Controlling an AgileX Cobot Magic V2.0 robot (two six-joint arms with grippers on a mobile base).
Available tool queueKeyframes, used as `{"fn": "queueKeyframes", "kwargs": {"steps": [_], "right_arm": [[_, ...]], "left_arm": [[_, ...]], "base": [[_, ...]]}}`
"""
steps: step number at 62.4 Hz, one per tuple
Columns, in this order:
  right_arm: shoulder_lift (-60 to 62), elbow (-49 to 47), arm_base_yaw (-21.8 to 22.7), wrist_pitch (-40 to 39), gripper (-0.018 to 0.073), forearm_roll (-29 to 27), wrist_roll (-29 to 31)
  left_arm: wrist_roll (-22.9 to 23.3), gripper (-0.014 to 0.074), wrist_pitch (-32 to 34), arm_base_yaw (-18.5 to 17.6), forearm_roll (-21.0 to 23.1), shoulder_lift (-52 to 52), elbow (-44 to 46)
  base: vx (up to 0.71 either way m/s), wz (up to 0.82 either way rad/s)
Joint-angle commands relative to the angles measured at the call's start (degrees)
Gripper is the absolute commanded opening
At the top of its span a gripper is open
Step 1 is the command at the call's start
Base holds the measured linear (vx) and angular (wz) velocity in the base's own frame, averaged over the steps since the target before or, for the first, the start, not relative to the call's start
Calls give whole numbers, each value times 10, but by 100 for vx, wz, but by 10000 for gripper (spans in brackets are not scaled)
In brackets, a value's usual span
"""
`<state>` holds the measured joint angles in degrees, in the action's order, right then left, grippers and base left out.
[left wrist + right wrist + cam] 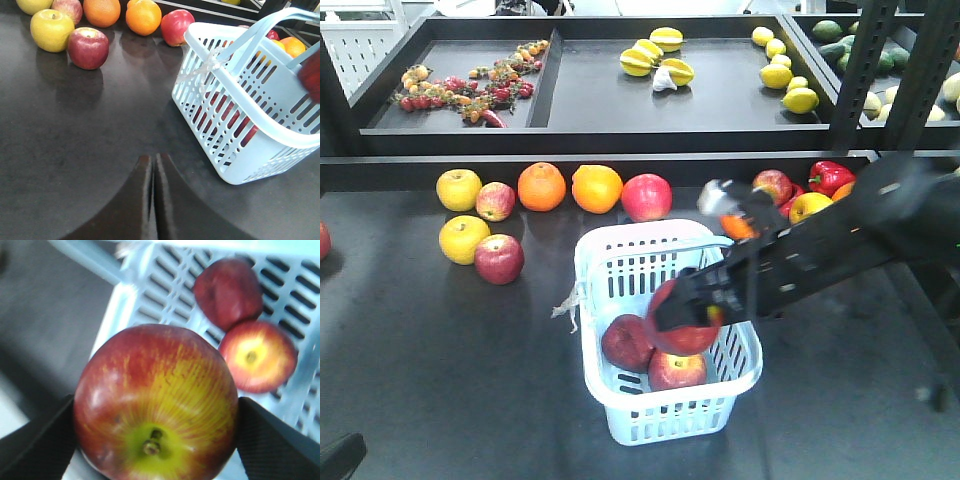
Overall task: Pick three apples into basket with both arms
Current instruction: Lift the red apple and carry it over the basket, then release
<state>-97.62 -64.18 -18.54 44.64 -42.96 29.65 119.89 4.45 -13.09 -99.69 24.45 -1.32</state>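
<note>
A pale blue basket (588,300) stands on the dark table with two dark red apples (625,342) (677,371) lying in it. My right gripper (678,312) is shut on a third apple (686,335) and holds it just above the basket's right side. In the right wrist view that apple (155,400) fills the space between both black fingers (45,440), stem towards the camera, with the two basket apples (228,290) (257,356) below. My left gripper (152,161) is shut on nothing, low over bare table left of the basket (235,150).
Loose fruit lies behind and left of the basket: yellow apples (458,189), red apples (499,258), oranges (541,186) and a red apple (646,197). A raised shelf (620,140) with fruit trays runs along the back, and a black rack post (865,60) stands at right.
</note>
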Motion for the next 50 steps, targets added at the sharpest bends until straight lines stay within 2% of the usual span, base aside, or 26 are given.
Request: {"fn": "queueKeyframes", "kwargs": {"steps": [1,8,15,24,36,43,50], "right_arm": [[-7,-24,-8,-46,0,-22,24],[-31,-43,-8,-40,19,-23,32],[-45,-55,-8,-40,81,-24,36],[-48,-59,-8,-43,254,-24,40],[-48,-59,-8,-47,571,-24,46],[-48,-59,-8,-49,663,-24,46],[-48,-59,-8,-54,673,-24,46]], "left_arm": [[3,-8,-8,-1,6,3,14],[3,-8,-8,-1,6,3,14],[3,-8,-8,-1,6,3,14],[3,-8,-8,-1,6,3,14],[3,-8,-7,-1,6,3,14],[3,-8,-7,-1,6,3,14],[3,-8,-7,-1,6,3,14]], "base": [[0,0],[0,0],[0,0],[0,0],[0,0],[0,0],[0,0]]}}
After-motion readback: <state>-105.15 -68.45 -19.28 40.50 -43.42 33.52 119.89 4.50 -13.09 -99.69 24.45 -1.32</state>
